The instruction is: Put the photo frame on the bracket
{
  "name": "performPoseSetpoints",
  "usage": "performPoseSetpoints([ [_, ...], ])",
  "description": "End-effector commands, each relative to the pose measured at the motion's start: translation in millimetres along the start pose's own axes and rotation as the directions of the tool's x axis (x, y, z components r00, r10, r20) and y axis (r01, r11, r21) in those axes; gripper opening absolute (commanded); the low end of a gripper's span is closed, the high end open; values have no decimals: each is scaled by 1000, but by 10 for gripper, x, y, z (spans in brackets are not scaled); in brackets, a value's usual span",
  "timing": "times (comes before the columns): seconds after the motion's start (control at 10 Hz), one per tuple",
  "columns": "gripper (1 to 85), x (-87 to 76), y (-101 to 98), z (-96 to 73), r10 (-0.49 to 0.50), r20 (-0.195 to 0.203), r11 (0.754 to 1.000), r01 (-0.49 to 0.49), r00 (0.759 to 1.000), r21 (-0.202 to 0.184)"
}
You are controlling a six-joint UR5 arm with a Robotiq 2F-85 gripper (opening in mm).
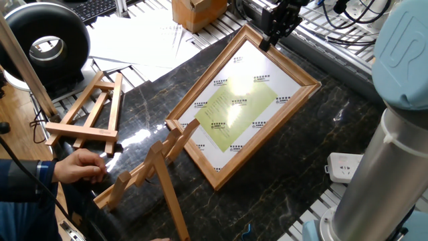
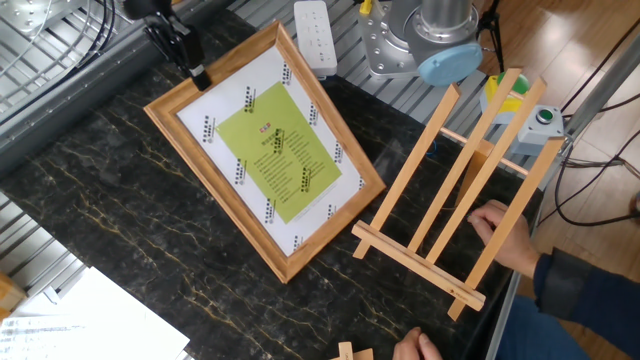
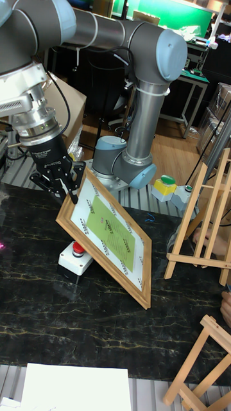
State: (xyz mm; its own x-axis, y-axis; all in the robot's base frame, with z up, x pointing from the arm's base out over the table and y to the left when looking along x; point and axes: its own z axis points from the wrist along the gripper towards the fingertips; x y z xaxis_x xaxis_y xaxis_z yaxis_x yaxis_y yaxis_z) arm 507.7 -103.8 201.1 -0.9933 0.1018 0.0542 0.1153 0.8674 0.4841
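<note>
A person's hand (image 2: 505,235) is laid on the bracket (image 2: 455,200), which is propped upright at the bench's (image 2: 130,225) right edge. Just beside its ledge, the frame (image 2: 265,150) is held tilted: its lower corner is rested on the bench, its upper edge raised. That upper edge is pinched by the gripper (image 3: 64,186), its fingers clamped on the wood near the far corner.

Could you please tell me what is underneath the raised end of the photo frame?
The tall fixed view shows a white box with a red button under the tilted photo frame, partly covered by it. The gripper holds the frame's upper corner. Both other views hide the box entirely.
</note>
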Motion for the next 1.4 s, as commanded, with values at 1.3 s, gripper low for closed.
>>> performPoseSetpoints([
  [1.3,10,-309,-142,24,-64,68,998,62,996,29],
])
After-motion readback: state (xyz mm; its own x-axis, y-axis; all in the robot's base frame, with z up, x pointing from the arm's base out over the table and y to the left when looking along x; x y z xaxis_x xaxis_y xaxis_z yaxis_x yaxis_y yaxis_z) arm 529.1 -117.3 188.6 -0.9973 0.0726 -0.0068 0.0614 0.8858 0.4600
